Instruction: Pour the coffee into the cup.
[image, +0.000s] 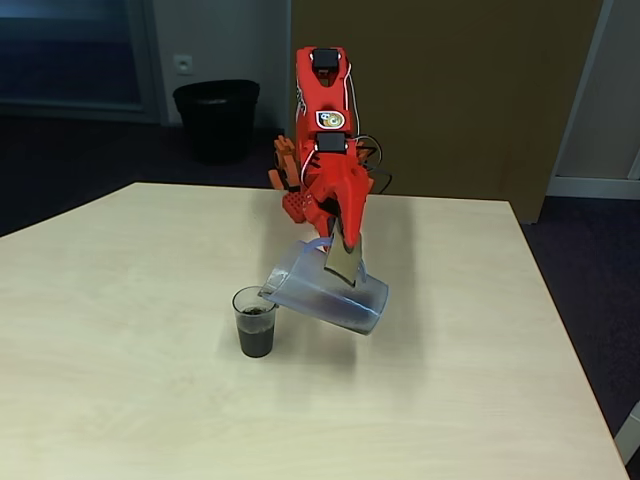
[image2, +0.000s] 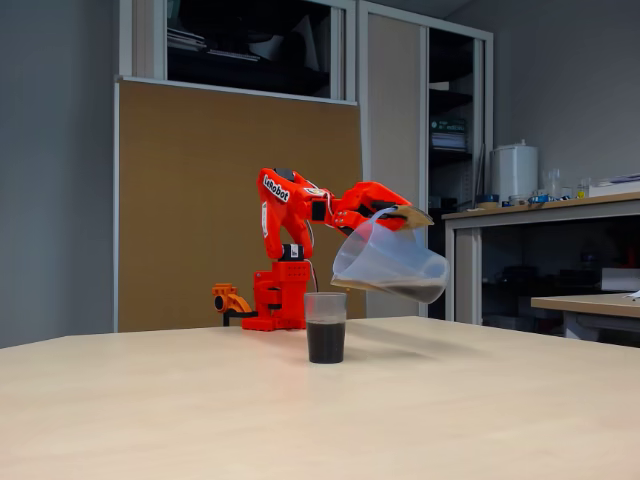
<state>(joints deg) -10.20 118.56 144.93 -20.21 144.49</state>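
Observation:
The clear cup (image: 255, 300) (image2: 325, 304) stands upright on the pale table, more than half full of dark coffee (image: 256, 338) (image2: 325, 342). A translucent bluish jug (image: 330, 295) (image2: 385, 260) hangs tilted above it, its spout at the cup's rim. A little dark coffee (image2: 415, 291) lies along the jug's low side. The red arm's gripper (image: 343, 255) (image2: 400, 213) is shut on the jug's taped handle from the side.
The arm's red base (image2: 278, 305) sits at the table's far edge behind the cup. A black bin (image: 216, 118) stands on the floor beyond the table. The table's right edge (image: 560, 330) lies well right of the jug.

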